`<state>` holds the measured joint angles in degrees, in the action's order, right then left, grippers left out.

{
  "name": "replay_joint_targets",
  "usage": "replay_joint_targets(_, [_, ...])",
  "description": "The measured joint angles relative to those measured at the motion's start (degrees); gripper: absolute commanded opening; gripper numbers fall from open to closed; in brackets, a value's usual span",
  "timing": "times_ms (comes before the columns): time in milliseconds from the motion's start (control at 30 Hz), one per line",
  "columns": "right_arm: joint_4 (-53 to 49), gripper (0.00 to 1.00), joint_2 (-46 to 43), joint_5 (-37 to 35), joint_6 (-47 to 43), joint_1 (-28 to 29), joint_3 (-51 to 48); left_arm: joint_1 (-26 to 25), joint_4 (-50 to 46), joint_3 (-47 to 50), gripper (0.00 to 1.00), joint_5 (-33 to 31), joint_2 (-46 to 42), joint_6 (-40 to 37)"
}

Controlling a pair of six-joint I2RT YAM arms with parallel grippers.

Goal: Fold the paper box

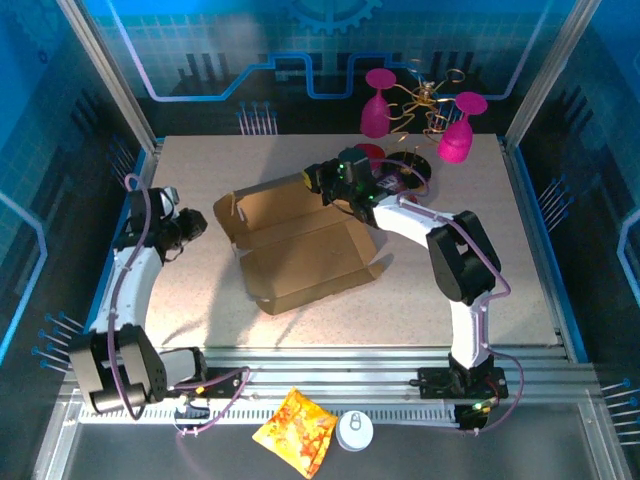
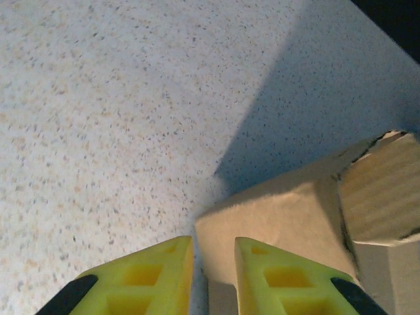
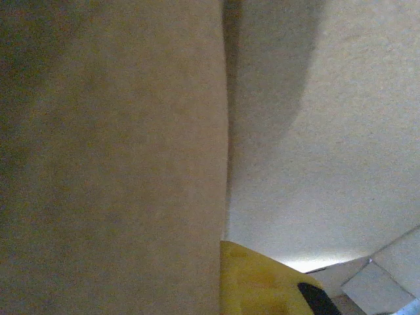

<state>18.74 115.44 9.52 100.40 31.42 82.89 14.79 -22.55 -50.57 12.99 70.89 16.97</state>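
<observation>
We see the paper box (image 1: 300,250) as matt brown corrugated cardboard, the table (image 1: 200,300) as matt and finely speckled, the left gripper's fingers (image 2: 157,282) as smooth yellow plastic, and the snack packet (image 1: 296,428) as glossy.

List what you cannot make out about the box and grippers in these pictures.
- Top view: fingertips of the right gripper, covered by its own wrist at the box.
- Right wrist view: its second finger, behind blurred cardboard.
- Left wrist view: most of the box, cut off by the right and bottom edges.
</observation>
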Motion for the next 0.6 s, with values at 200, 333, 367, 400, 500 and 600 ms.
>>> replay_joint_targets(200, [0.20,0.00,0.22,0.70,-0.44,0.00,0.37,-2.82,1.29,-0.96,0.32,1.73,9.09,-7.19])
replay_joint_targets(333, [0.22,0.00,0.31,0.83,-0.46,-0.15,0.37,-5.20,1.29,-1.68,0.36,1.88,11.13,-10.47])
replay_joint_targets(367, [0.24,0.00,0.35,0.87,-0.44,-0.26,0.37,-5.40,1.42,-1.68,0.37,1.92,11.13,-11.02])
replay_joint_targets(400, [0.28,0.00,0.44,1.05,-0.44,-0.37,0.37,-5.60,1.60,-1.68,0.37,1.92,11.13,-11.43])
replay_joint_targets(500, [0.57,0.00,1.05,1.55,-0.42,-0.70,0.70,-6.03,2.05,-1.68,0.39,2.14,11.28,-12.96])
replay_joint_targets(600, [0.66,0.00,2.14,2.10,-0.42,-0.74,1.77,-6.78,2.49,-1.68,0.40,2.60,11.87,-14.21])
